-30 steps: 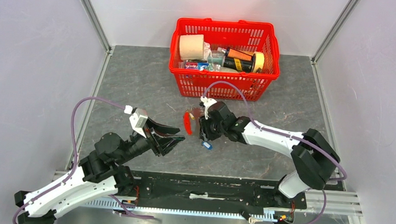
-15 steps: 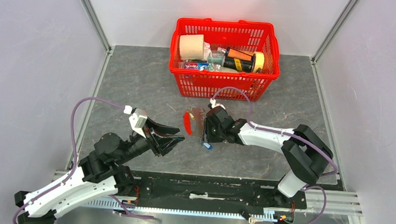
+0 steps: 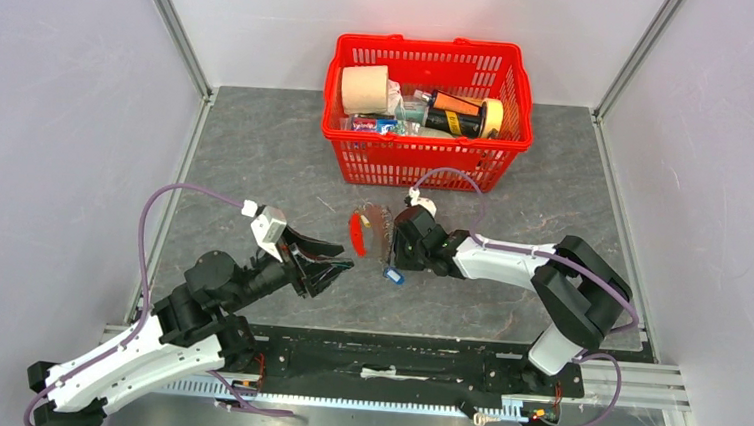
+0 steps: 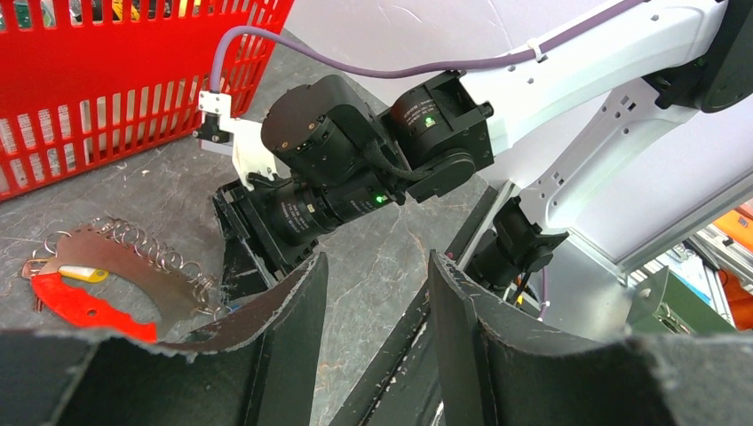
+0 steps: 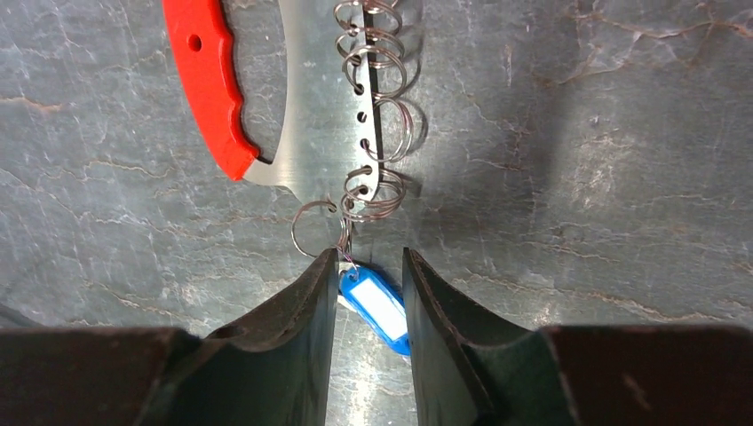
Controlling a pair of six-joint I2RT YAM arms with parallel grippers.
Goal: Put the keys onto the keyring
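Observation:
The keyring (image 5: 306, 124) is a flat metal plate with a red grip (image 3: 356, 234) and several wire rings (image 5: 377, 106) along one edge. It lies on the grey table, also visible in the left wrist view as the keyring (image 4: 115, 284). A key with a blue tag (image 5: 380, 308) lies just below the rings, and shows from above as the blue tag (image 3: 395, 275). My right gripper (image 5: 366, 266) points down over it, its fingers closing around the tag but not yet gripping it. My left gripper (image 3: 337, 263) hovers open left of the keyring, nothing between its fingers (image 4: 297, 302).
A red basket (image 3: 427, 151) holding a paper roll, tape and bottles stands at the back of the table, just behind the keyring. Its wall (image 4: 107, 98) fills the left wrist view's upper left. Grey walls enclose both sides.
The right gripper shifted slightly right and toward the blue tag, and its jaws narrowed around it. The tag and keyring stayed put. The left arm barely moved.

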